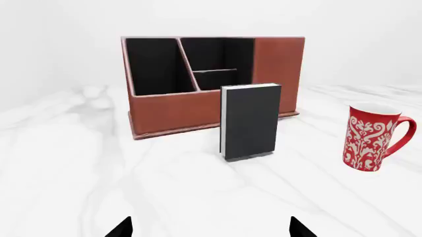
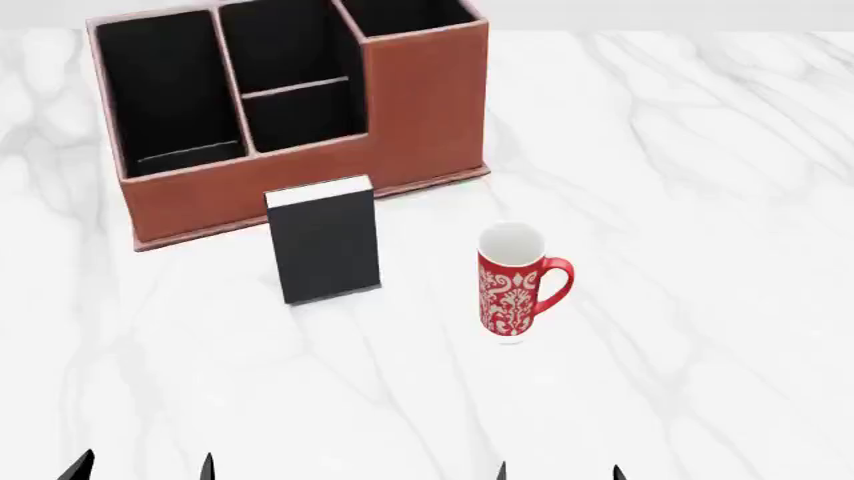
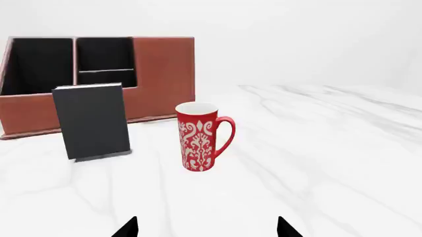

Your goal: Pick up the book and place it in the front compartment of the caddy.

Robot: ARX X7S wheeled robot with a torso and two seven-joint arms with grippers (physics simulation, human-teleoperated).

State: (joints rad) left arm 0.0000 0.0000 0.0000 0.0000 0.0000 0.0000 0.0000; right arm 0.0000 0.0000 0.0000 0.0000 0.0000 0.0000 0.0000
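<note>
White marble desk (image 2: 694, 150) fills our view. Nothing is done yet: the book (image 2: 324, 243) stands upright, untouched, well ahead of our left fingers (image 2: 80, 466), just before the caddy (image 2: 420, 110). A mug (image 2: 514, 283) stands ahead of our right fingers (image 2: 505, 472). Both pairs are spread apart, holding nothing. Grasping, lifting and placing all remain.

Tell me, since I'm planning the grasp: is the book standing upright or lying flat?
Upright. The book stands on its bottom edge on the table, cover facing the robot, just in front of the caddy.
</note>
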